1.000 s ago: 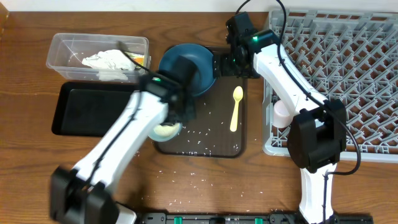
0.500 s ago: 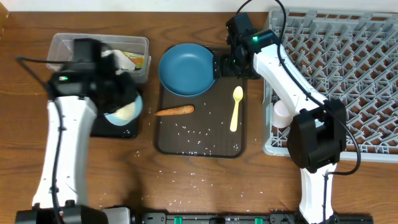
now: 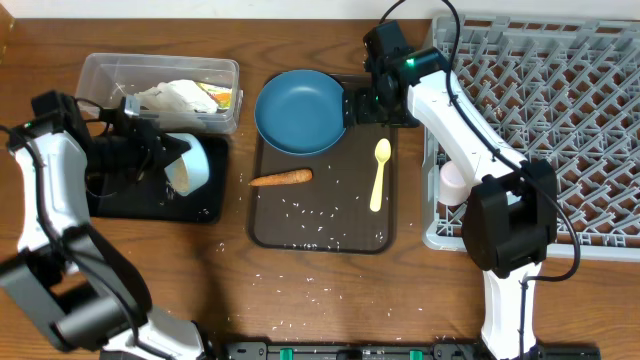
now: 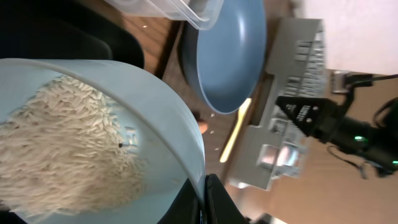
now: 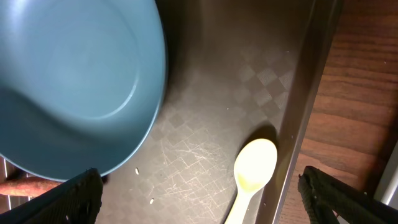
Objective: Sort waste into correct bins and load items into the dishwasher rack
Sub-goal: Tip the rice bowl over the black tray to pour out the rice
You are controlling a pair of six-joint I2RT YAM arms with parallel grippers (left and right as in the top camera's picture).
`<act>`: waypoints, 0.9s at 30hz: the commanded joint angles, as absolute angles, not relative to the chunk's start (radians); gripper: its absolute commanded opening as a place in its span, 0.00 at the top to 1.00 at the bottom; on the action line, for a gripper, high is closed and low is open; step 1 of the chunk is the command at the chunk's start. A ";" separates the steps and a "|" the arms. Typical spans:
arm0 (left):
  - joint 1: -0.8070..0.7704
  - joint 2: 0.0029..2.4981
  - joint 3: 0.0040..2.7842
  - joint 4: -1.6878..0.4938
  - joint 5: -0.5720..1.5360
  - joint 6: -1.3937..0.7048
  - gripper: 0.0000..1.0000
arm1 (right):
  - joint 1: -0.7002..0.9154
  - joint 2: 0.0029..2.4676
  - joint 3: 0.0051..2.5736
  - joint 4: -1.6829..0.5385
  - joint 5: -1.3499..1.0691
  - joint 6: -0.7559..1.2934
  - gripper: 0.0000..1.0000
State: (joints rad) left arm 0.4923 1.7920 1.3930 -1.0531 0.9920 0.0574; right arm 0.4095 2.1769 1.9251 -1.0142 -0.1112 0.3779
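The pale blue bowl (image 3: 188,165) hangs tipped on its side over the right end of the black tray (image 3: 150,207). The left jaws are clamped on its rim, one finger inside and one outside. The heap of rice (image 4: 62,149) sits against the bowl's lower wall. The tilt looks meant to pour that rice into the tray rather than into the clear tub (image 3: 95,85) just behind, which holds the crumpled napkin (image 3: 175,97).

On the brown serving tray (image 3: 320,235), the carrot (image 3: 281,178), the blue plate (image 3: 300,110) and the yellow spoon (image 3: 379,175) lie untouched among loose grains (image 3: 310,215).

The right jaws stand wide apart and hold nothing. They hover over the serving tray between the plate's edge and the spoon bowl, probably staged for one of them. The grey rack (image 3: 540,100) beside them holds a pink cup (image 3: 455,182).
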 commanded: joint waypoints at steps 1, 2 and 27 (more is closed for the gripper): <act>0.527 1.846 1.393 -1.070 1.195 0.149 0.94 | 0.394 2.154 1.934 -1.018 -0.102 0.365 0.01; 0.540 1.861 1.393 -1.076 1.227 0.159 0.94 | 0.394 2.154 1.934 -1.018 -0.102 0.366 0.01; 0.728 1.942 1.391 -1.096 1.573 0.042 0.94 | 0.400 2.154 1.934 -1.012 -0.102 0.365 0.01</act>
State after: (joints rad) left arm 0.7151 1.9301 1.3918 -1.0927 1.5257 0.0914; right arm 0.4095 2.1769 1.9247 -1.0122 -0.1112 0.3779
